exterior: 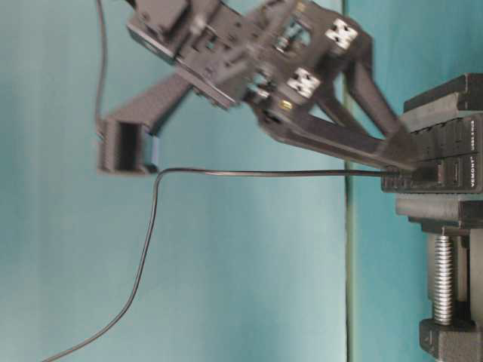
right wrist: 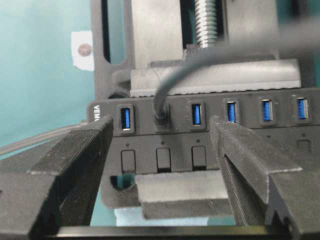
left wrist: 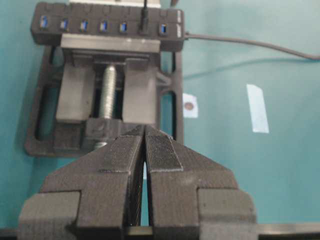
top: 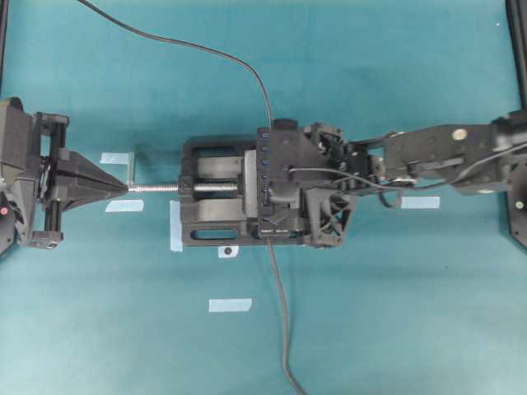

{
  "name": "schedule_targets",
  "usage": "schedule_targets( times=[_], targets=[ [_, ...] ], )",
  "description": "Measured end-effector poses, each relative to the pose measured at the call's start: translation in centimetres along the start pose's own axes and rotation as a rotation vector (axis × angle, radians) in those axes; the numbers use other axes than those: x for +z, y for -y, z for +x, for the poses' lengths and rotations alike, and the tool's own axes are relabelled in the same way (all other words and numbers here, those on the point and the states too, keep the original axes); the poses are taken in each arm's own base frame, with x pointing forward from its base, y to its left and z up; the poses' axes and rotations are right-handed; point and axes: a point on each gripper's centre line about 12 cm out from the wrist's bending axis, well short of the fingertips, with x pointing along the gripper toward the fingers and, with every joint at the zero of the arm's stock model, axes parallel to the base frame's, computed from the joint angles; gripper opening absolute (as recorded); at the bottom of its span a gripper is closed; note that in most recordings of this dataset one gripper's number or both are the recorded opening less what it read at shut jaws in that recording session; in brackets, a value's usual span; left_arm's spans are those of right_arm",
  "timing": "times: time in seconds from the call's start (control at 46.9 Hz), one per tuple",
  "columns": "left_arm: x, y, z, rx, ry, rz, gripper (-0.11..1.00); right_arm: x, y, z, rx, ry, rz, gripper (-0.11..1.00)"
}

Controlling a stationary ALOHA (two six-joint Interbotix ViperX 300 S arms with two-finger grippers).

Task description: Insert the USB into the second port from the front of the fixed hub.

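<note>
Overhead: fixed hub [top: 265, 177] half hidden under right arm — table-level view, arm blurred.

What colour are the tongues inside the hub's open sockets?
Blue, on the fixed hub; clearest in the right wrist view.

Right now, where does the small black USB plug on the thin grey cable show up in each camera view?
Overhead: the small black USB plug is not clearly seen, hidden under the right gripper at the long black hub.
Table-level: right of centre, seated in the hub.
Left wrist: top centre, second socket from the hub's right end.
Right wrist: upper centre, second socket from the left.
Shared landmark: the vise's silver screw.
</note>
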Motion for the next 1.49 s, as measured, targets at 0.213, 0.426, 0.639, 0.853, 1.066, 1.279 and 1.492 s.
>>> schedule_targets(
  times=[0.213, 0.426, 0.639, 0.853, 1.066, 1.279, 1.492],
  targets=[
    [0.0, 0.0, 0.0, 0.000, 0.000, 0.000, 0.02, -0.4, 0.0, -1.3, 0.002, 0.023, 0.001, 0.83],
    [0.0, 0.0, 0.0, 0.000, 0.002, 0.000, 0.02, -1.0, 0.1, -2.4, 0.005, 0.070, 0.001, 0.83],
    [0.0, 0.0, 0.0, 0.000, 0.002, 0.000, 0.02, -1.5, 0.1, -3.6, 0.011, 0.151, 0.004, 0.83],
    [0.0, 0.0, 0.0, 0.000, 0.002, 0.000, 0.02, -2.1, 0.1, -4.1, 0.015, 0.187, 0.012, 0.83],
    [0.0, 0.0, 0.0, 0.000, 0.002, 0.000, 0.02, -2.2, 0.1, -4.2, 0.016, 0.191, 0.017, 0.83],
    [0.0, 0.0, 0.0, 0.000, 0.002, 0.000, 0.02, -2.2, 0.1, -4.2, 0.016, 0.191, 0.015, 0.83],
    [0.0, 0.0, 0.0, 0.000, 0.002, 0.000, 0.02, -2.2, 0.1, -4.1, 0.017, 0.190, 0.015, 0.83]
  ],
)
